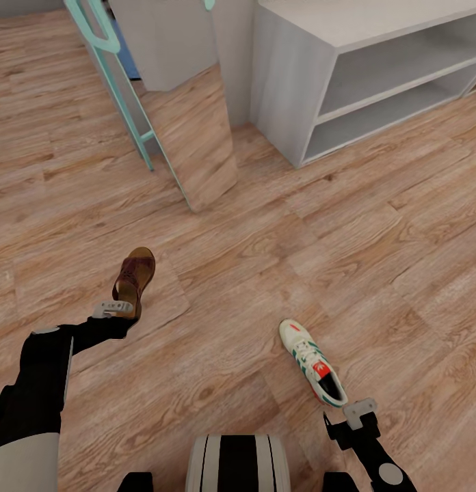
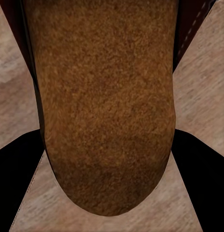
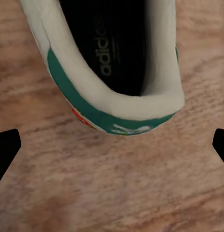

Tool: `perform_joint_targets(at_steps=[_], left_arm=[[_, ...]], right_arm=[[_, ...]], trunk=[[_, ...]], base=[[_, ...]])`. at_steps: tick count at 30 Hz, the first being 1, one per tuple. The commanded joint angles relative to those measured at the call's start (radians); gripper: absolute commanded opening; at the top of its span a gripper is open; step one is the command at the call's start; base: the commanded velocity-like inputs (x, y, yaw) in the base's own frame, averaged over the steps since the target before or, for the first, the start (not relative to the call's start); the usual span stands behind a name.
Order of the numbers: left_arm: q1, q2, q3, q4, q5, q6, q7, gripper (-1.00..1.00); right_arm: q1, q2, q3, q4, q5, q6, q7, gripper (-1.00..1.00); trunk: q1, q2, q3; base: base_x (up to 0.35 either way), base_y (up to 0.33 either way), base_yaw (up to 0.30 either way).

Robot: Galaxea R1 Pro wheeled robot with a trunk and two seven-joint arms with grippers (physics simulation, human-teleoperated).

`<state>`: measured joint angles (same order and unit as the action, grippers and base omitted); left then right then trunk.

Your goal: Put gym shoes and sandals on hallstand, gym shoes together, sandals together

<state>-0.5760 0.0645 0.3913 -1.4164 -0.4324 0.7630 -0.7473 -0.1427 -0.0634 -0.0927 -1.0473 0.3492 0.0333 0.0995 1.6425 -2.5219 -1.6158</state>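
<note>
Flooring (image 1: 375, 225) of wood-grain plank spans the head view and carries every other item. Rack (image 1: 293, 75), pale grey-white, stands at the far right with two open shelf slots, both facing back toward the robot and to the right. Mirror panel (image 1: 197, 137) in a mint frame (image 1: 115, 89) leans just left of the rack, its lower edge on the floor. Sneaker (image 1: 313, 362), white with green stripes and a red tongue patch, lies on the floor at near right, toe pointing away from the robot and heel toward the right gripper (image 1: 359, 412). Sandal (image 1: 133, 277), dark brown, lies at near left, well apart from the sneaker, heel end at the left gripper (image 1: 115, 309). Left gripper: fingers (image 2: 15, 179) straddle the sandal's heel in the left wrist view; jaws are spread wide, and contact with the sandal cannot be confirmed. Right gripper: positioned just behind the sneaker's heel; in the right wrist view the fingertips (image 3: 7, 145) sit at the two sides, parted wider than the heel (image 3: 141, 108), and grip nothing.
</note>
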Motion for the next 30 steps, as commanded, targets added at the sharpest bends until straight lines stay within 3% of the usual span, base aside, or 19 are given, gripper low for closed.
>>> perform_joint_targets(at_steps=[1,16,23,30], left_arm=[[-0.001,0.000,0.001,-0.001,-0.009,0.002,-0.011,-1.00],[-0.001,0.000,0.001,-0.001,-0.009,0.002,-0.011,-1.00],[-0.001,0.000,0.001,-0.001,-0.009,0.002,-0.011,-1.00],[-0.001,0.000,0.001,-0.001,-0.009,0.002,-0.011,-1.00]], right_arm=[[0.000,0.000,-0.002,-0.002,0.010,0.003,0.007,1.00],[0.000,0.000,-0.002,-0.002,0.010,0.003,0.007,1.00],[0.000,0.000,-0.002,-0.002,0.010,0.003,0.007,1.00],[0.000,0.000,-0.002,-0.002,0.010,0.003,0.007,1.00]], trunk=[[0.000,0.000,-0.001],[0.000,0.000,-0.001],[0.003,-0.002,-0.034],[0.003,-0.002,-0.036]], base=[[0.221,0.000,0.000],[0.054,0.000,0.000],[0.000,0.000,0.000],[0.000,0.000,0.000]])
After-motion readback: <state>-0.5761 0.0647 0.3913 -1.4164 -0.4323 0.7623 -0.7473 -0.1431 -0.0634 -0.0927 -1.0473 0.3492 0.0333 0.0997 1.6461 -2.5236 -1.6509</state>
